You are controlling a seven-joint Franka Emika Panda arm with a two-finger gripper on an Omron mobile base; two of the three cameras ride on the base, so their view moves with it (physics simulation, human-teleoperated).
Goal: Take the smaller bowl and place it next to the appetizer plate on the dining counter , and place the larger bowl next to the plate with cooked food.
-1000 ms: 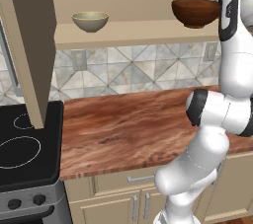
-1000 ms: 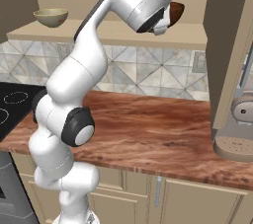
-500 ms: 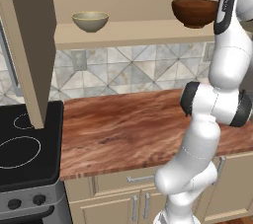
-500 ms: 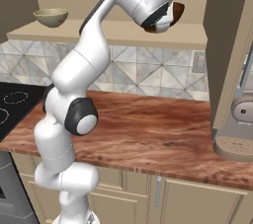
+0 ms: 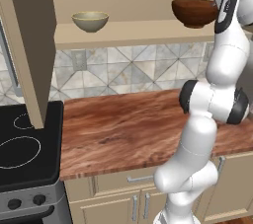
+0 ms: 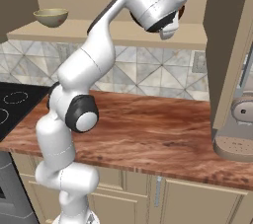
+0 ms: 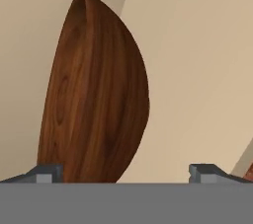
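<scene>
Hand view: the two small dark fingertips (image 7: pixel 49 172) stand far apart at 7 and 5 o'clock, so the two-finger gripper (image 7: pixel 126 173) is spread wide with nothing clasped, and the wide dark reddish-brown wooden bowl (image 7: pixel 94 94) rises just beyond them, its curved side running from 7 o'clock up to 11 o'clock against plain beige surfaces; whether a tip touches it cannot be told. In the left base view, nearest at 8 o'clock lies the black glass cooktop (image 5: pixel 24 144), and just beside it, through the centre toward 4 o'clock, the glossy reddish-brown wood-grain countertop (image 5: pixel 123 129), from which side the white arm with dark joints (image 5: pixel 212 99) climbs at 3 o'clock. Behind the counter runs the grey patterned tile backsplash (image 5: pixel 133 70), and above it the long beige wall shelf (image 5: pixel 128 33). On that shelf the round beige-cream ceramic bowl (image 5: pixel 90 20) sits upright at 11 o'clock, well apart from the wooden bowl at 1 o'clock, where the hand reaches its right edge. In the right base view a beige coffee machine (image 6: pixel 237 124) stands on the counter at 3 o'clock.
</scene>
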